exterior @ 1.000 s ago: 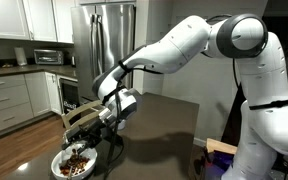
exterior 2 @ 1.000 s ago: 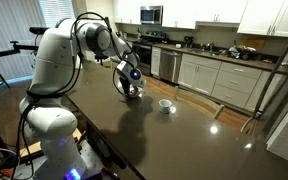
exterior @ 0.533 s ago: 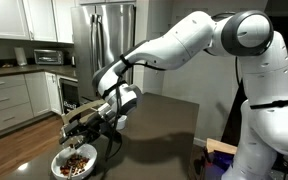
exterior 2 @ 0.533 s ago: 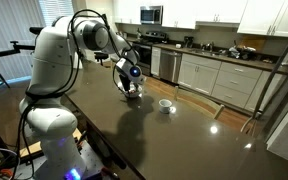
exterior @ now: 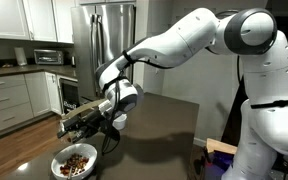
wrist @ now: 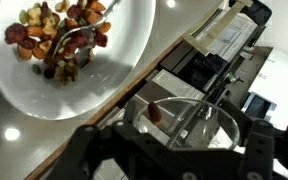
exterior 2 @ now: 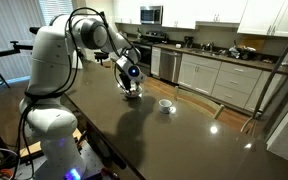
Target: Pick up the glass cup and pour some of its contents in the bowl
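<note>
In the wrist view the glass cup [wrist: 199,125] lies tilted between my fingers, with the gripper [wrist: 179,138] holding it, jaws still wide apart. One brown bit [wrist: 154,110] rests inside near the cup's rim. The wide white bowl [wrist: 14,90] sits at the upper left with a heap of dark brown pieces [wrist: 59,35] in it. In an exterior view the gripper [exterior: 81,121] hangs a little above the bowl [exterior: 56,166]; the clear cup is hard to make out there. From the other side the gripper [exterior 2: 132,86] hovers low over the dark table.
A small opaque white cup [exterior 2: 165,104] stands on the dark table [exterior 2: 174,140], apart from the gripper. The table's edge [wrist: 159,50] runs close beside the bowl. A steel fridge [exterior: 104,40] and kitchen cabinets [exterior 2: 224,80] stand beyond.
The gripper with the cup has risen slightly above the bowl, which now shows more fully beneath it. The grip has stayed wide on the cup.
</note>
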`<state>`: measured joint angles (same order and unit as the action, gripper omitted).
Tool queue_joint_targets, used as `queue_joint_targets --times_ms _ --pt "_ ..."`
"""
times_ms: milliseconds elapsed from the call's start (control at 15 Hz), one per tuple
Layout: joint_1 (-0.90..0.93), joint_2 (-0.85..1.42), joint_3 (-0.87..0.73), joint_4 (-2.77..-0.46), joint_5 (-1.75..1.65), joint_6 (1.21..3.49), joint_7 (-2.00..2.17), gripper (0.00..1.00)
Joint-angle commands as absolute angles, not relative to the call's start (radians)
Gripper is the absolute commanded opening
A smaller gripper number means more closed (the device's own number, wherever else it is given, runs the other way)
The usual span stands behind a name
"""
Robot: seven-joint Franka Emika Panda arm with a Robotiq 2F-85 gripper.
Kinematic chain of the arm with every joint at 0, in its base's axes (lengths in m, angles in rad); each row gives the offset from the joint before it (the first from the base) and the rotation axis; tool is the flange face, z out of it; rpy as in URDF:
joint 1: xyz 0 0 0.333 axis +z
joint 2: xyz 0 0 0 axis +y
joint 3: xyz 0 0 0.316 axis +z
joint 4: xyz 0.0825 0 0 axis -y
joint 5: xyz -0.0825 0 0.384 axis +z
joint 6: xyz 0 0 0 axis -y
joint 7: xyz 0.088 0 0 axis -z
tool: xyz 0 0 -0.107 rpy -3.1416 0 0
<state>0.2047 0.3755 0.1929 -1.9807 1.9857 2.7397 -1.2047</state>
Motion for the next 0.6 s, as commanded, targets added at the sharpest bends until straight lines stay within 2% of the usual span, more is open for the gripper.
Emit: queue_joint_targets --times_ms 0,533 --pt "0.201 0.341 0.184 -1.997 2.052 2.722 -1.295 0.59" --pt "0.194 0.354 0.177 -2.008 2.011 2.722 -1.258 0.59"
